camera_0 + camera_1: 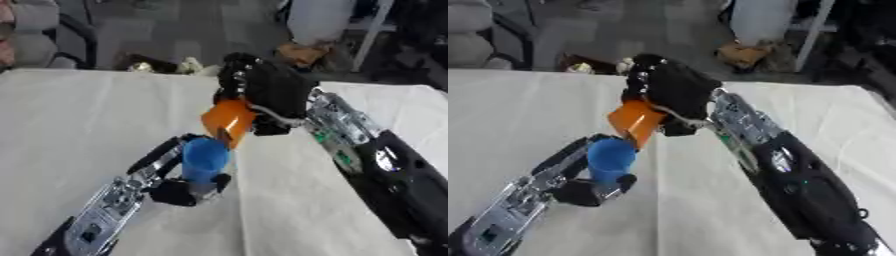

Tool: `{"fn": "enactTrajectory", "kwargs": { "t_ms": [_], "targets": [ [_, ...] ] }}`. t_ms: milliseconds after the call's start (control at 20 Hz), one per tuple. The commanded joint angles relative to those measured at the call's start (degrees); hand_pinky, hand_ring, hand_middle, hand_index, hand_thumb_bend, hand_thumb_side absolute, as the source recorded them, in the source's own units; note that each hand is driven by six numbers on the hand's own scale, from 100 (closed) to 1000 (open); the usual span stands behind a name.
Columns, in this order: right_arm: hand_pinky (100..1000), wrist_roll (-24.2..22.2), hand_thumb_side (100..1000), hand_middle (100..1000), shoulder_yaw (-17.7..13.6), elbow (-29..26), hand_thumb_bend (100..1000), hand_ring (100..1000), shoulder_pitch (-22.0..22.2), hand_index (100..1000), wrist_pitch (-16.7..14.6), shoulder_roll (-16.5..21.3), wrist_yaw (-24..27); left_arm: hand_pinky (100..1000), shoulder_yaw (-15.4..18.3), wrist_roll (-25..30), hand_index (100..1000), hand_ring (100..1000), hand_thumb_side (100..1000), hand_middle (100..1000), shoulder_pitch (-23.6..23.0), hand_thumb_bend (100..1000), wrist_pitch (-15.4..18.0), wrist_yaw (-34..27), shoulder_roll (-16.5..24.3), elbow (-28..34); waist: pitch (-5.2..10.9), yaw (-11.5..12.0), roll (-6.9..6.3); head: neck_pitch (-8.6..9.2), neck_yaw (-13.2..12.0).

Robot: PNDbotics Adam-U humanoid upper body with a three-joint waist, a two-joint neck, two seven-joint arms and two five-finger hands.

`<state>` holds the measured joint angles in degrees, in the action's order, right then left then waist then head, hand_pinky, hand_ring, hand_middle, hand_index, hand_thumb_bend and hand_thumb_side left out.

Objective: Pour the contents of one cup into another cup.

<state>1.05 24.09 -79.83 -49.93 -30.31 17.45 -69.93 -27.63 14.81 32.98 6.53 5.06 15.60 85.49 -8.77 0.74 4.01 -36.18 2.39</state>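
My right hand (pixel 262 87) is shut on an orange cup (pixel 229 121) and holds it raised and tipped, its mouth pointing down toward a blue cup (pixel 205 159). The blue cup is held upright above the table, with my left hand (pixel 179 192) curled round its lower part. The orange cup's rim sits just above the blue cup's rim; whether they touch I cannot tell. What is inside either cup is hidden.
A white cloth (pixel 79 125) covers the table under both arms. Beyond the table's far edge lie small objects on the floor (pixel 162 65), a brown lump (pixel 302 52) and a white post (pixel 372 32).
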Motion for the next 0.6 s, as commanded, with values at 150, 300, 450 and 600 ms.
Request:
{"fn": "enactTrajectory", "kwargs": {
  "t_ms": [150, 300, 450, 600],
  "targets": [
    [875, -0.22, 100, 393, -0.02, -1.20, 161, 724, -1.46, 657, -0.13, 0.54, 0.43, 117, 0.12, -0.06, 764, 707, 368, 296, 1.48, 100, 0.14, 0.04, 0.09, 0.89, 1.01, 0.02, -0.13, 0.36, -0.13],
    [874, -0.30, 100, 391, 0.05, -1.36, 161, 724, -1.54, 656, -0.13, 0.42, 0.63, 118, 0.17, -0.16, 764, 708, 367, 297, 1.59, 100, 0.11, -0.01, 0.07, 0.84, 0.99, 0.08, -0.08, 0.35, -0.11],
    [875, -0.43, 100, 391, 0.15, -1.51, 161, 724, -1.64, 656, -0.13, 0.27, 0.79, 118, 0.24, -0.27, 764, 708, 368, 297, 1.73, 100, 0.04, -0.03, 0.02, 0.69, 0.98, 0.11, -0.02, 0.37, -0.06],
    [875, -0.51, 100, 389, 0.19, -1.71, 162, 724, -1.79, 656, -0.08, 0.18, 0.98, 118, 0.30, -0.34, 764, 708, 368, 297, 1.87, 100, 0.04, -0.03, -0.02, 0.54, 0.97, 0.15, 0.05, 0.40, -0.06]
  ]
}}
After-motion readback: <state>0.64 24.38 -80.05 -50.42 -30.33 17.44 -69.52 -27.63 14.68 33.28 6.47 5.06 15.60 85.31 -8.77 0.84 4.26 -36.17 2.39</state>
